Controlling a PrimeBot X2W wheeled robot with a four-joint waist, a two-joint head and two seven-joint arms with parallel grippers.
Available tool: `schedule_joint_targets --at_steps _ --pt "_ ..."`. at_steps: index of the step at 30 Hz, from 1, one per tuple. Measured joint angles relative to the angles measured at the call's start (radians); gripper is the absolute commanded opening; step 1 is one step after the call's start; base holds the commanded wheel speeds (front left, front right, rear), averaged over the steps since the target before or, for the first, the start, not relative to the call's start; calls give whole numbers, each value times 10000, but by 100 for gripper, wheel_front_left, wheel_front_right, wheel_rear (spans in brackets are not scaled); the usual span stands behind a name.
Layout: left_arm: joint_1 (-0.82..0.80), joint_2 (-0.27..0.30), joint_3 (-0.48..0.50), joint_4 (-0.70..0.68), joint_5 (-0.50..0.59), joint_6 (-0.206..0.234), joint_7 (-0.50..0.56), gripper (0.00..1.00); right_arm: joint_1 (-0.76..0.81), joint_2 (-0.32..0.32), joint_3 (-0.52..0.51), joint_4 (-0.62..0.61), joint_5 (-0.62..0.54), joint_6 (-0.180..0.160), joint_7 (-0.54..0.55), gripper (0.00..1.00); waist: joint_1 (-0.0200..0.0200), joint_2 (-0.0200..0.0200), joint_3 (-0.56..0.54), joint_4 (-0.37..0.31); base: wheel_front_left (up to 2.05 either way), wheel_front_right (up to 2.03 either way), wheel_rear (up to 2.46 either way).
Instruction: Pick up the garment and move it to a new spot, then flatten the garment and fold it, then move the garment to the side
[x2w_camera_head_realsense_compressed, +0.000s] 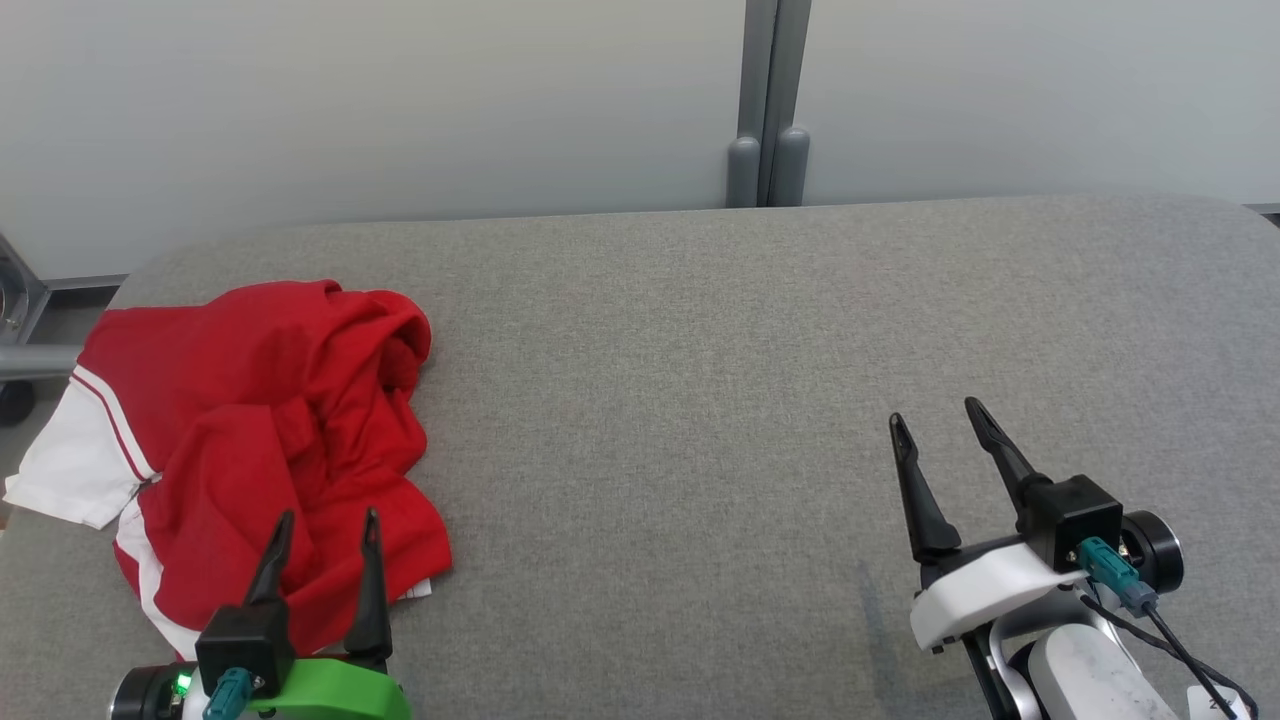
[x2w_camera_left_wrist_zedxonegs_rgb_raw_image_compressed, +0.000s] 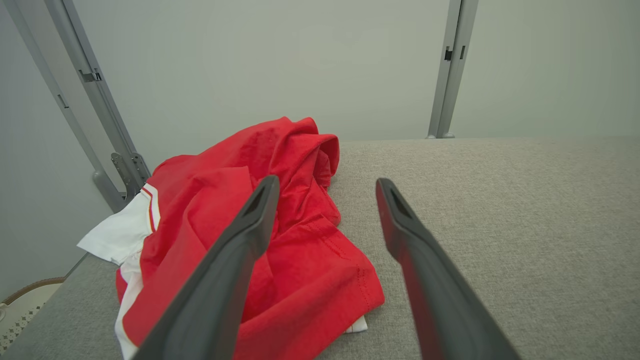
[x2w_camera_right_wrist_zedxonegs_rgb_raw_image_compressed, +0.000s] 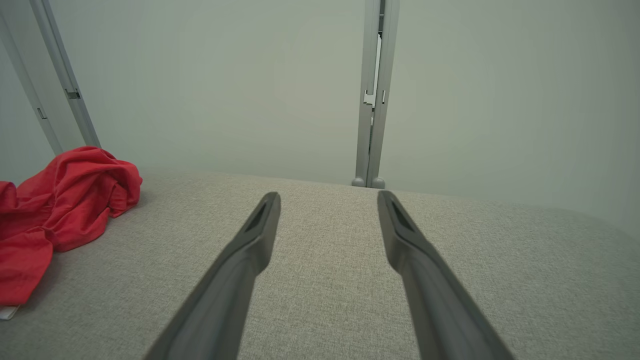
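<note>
Two sets of jaws spread wide and empty: left gripper (x2w_camera_head_realsense_compressed: 329, 514) poised over the near edge of the crumpled red garment (x2w_camera_head_realsense_compressed: 260, 400), heap just ahead of its tips, seemingly lined up for the pick; right gripper (x2w_camera_head_realsense_compressed: 933, 410) above grey table (x2w_camera_head_realsense_compressed: 700, 350), garment well to its left, likely waiting.

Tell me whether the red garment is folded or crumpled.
Crumpled: the garment lies in a bunched heap with deep, irregular creases.

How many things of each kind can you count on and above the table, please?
Crumpled red and white fabric garment: 1
Grippers with two long dark fingers: 2 (left gripper, right gripper, both open and holding nothing)
Grey fabric-covered table: 1
Total: 4
</note>
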Motion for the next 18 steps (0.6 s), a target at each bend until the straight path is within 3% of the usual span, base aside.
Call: schedule_joint_targets --at_steps 18 --pt "0 -46 128 73 -90 -86 0 100 24 142 -211 4 286 111 -12 100 0 0 -15 9 0 0 0"
